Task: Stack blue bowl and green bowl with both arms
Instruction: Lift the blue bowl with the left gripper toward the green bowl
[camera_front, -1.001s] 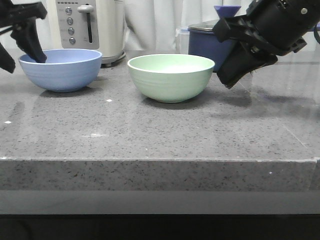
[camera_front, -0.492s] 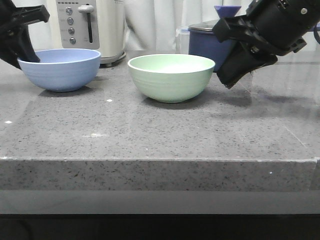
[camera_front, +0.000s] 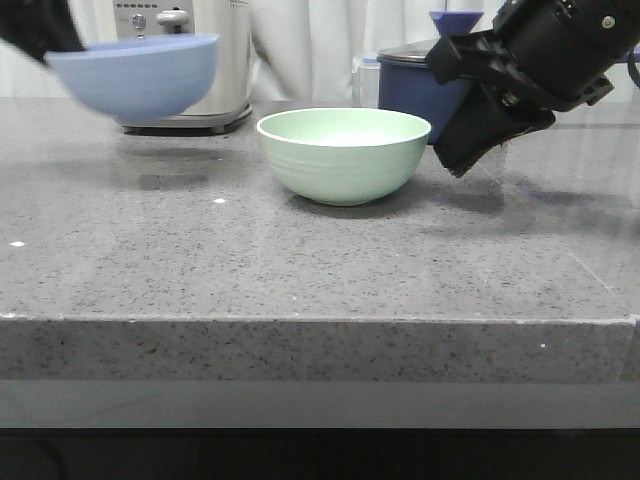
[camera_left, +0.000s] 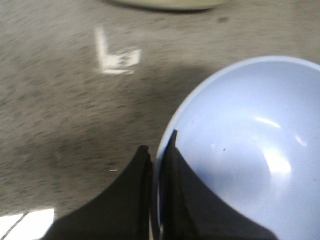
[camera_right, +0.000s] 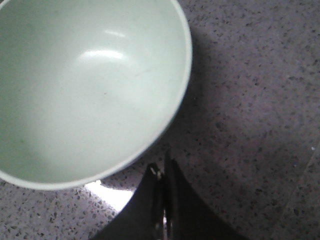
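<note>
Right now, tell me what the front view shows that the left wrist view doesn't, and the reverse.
Only the front view shows the whole round pale mint-green matte bowl standing on the grey speckled stone counter, the right gripper hanging beside it, the dark navy lidded saucepan, and the white appliance. Only the left wrist view shows the left gripper clamped on the rim, one finger inside and one outside, and the bare interior. Both show the round light periwinkle-blue matte bowl lifted off the counter.
</note>
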